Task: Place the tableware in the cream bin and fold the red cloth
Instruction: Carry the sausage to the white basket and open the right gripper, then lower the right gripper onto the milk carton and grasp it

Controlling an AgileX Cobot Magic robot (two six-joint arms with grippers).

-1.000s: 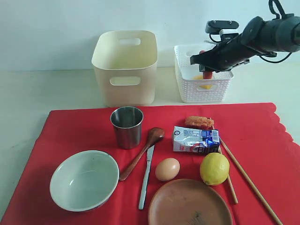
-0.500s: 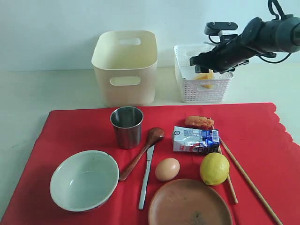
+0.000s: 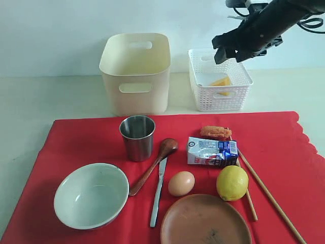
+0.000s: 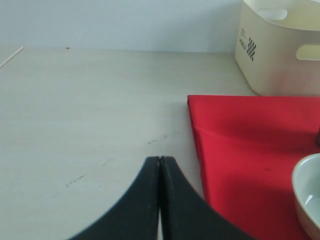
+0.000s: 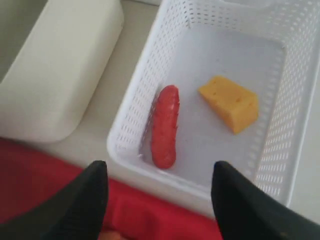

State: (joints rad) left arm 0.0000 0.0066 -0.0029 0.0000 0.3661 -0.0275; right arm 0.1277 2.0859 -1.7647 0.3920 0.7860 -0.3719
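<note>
my left gripper (image 4: 160, 172) with jaws pressed together over pale table (image 4: 90, 110), red cloth (image 4: 250, 145) corner near it, I see cream bin (image 4: 280, 65) with checkered label near cloth edge, pale bowl (image 4: 309, 192) rim on cloth, partly cut off

The pale surface (image 3: 30, 96) carries 3 things directly. The white basket (image 3: 223, 100) stands just below the right gripper (image 3: 227, 53). The cream bin (image 3: 136, 99) stands beside the basket without touching it, lower than that gripper and off to its side. The red cloth (image 3: 299, 147) lies spread flat, well below the gripper. One corner of the cloth lies near the left gripper (image 4: 160, 167), which has bare surface under its tip.
</note>
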